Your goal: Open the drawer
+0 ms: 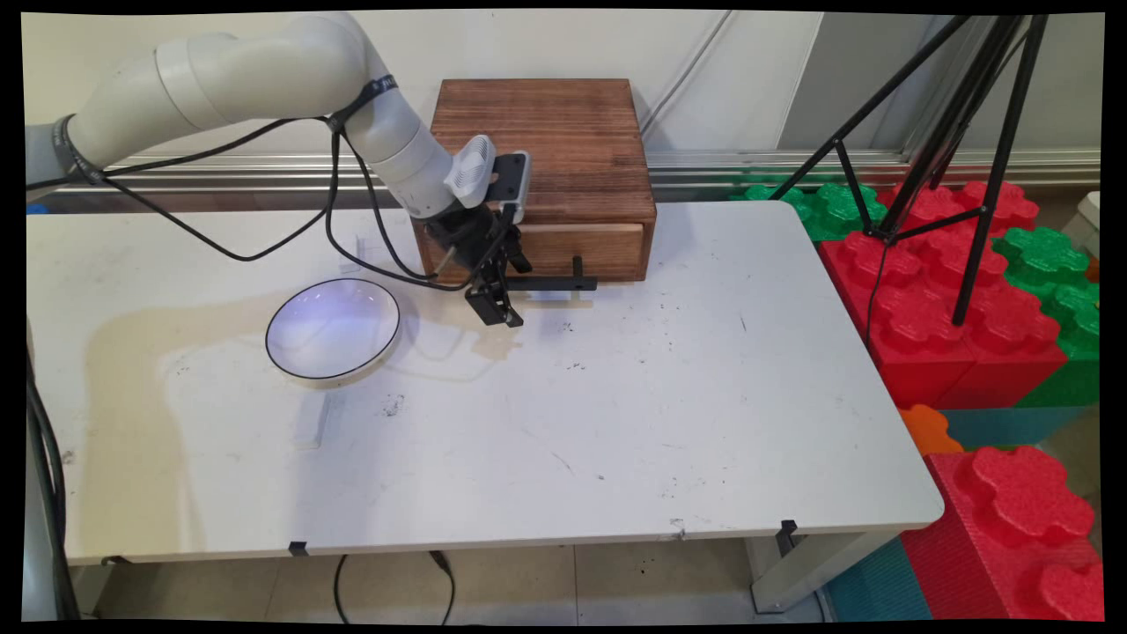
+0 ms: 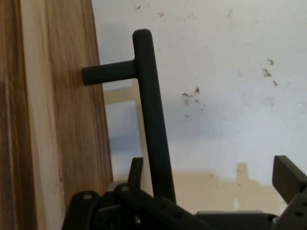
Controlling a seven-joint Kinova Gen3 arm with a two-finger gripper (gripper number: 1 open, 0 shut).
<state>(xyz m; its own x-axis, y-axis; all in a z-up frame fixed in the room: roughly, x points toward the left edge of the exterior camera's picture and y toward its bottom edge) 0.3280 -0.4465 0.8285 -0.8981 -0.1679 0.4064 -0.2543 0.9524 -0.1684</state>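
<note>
Gripper [image 1: 495, 308] at the drawer handle [image 1: 550, 283], fingers spread about the bar.

Table [image 1: 616, 423], white, scuffed and stained tan toward its left side, fills most of the main view; behind it runs a pale wall with a metal rail, and to the right stand red and green foam blocks [image 1: 951, 291] and a black tripod [image 1: 960, 141]. At the table's far edge sits a wooden box [image 1: 563, 150] whose drawer [image 1: 599, 251] looks shut or nearly so, its front about level with the box face, so any pull seems not yet made. In the hand view the handle's bar runs down between the fingers [image 2: 288, 175], which stand wide, one each side, with no clear contact. Near and left of the box lies a white dish [image 1: 332, 332] with a dark rim, holding nothing.
</note>
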